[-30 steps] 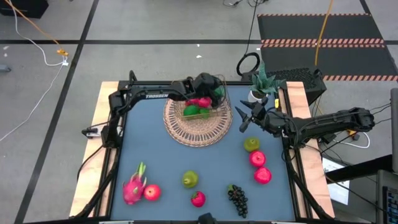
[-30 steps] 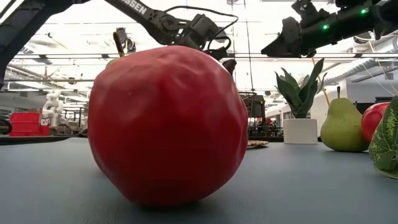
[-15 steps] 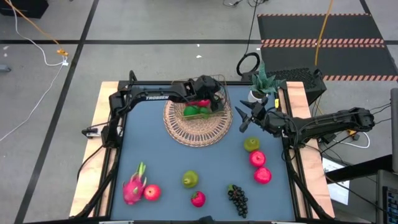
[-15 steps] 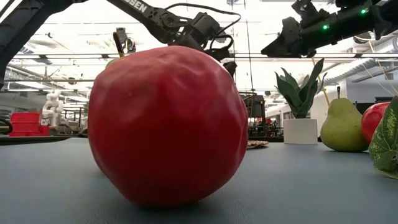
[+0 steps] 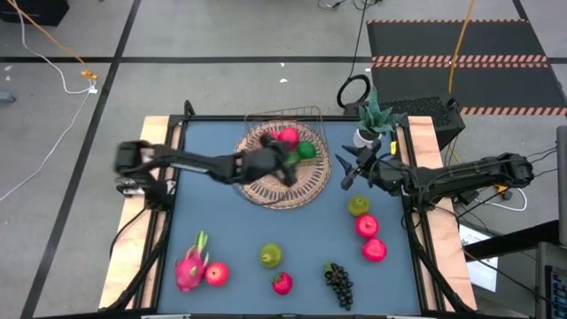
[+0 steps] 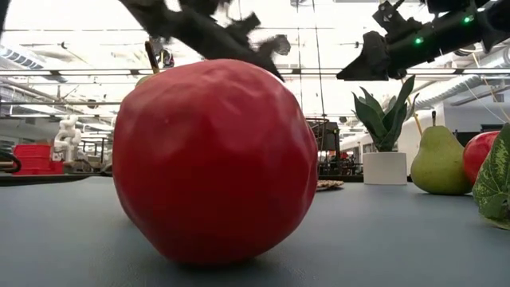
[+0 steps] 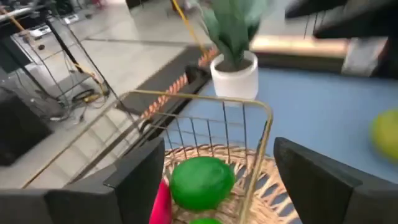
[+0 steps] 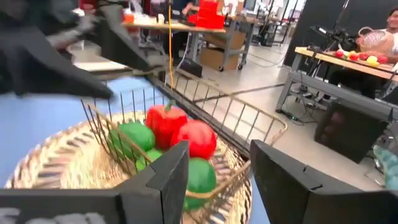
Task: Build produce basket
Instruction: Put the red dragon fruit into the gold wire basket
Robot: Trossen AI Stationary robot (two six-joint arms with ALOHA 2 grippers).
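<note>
The wire basket point(image 5: 285, 133) stands on the round wicker mat point(image 5: 282, 188) at the table's far middle. It holds red fruit point(image 5: 288, 137) and green limes point(image 5: 306, 151). My left gripper point(image 5: 285, 170) is blurred over the mat, just near-left of the basket. It is open and empty, and the basket point(image 7: 205, 124) shows between its fingers. My right gripper point(image 5: 348, 170) hovers open and empty to the right of the mat, facing the basket point(image 8: 186, 118). Loose produce lies on the near half of the table: a dragon fruit point(image 5: 190, 266), an apple point(image 5: 216, 274), a pear point(image 5: 271, 256), a strawberry point(image 5: 282, 283) and grapes point(image 5: 337, 283).
A pear point(image 5: 359, 206) and two red fruits point(image 5: 366, 225) point(image 5: 374, 250) lie below my right gripper. A potted plant point(image 5: 372, 120) stands at the far right corner. The low view is mostly filled by a red fruit point(image 6: 215, 159), with a pear point(image 6: 437, 163) and the plant point(image 6: 385, 119) behind.
My left gripper has swung fast away from above the basket, toward the table's near and left side, and now sits over the mat's middle. The fruit at the basket's right shows uncovered. My right arm has kept still.
</note>
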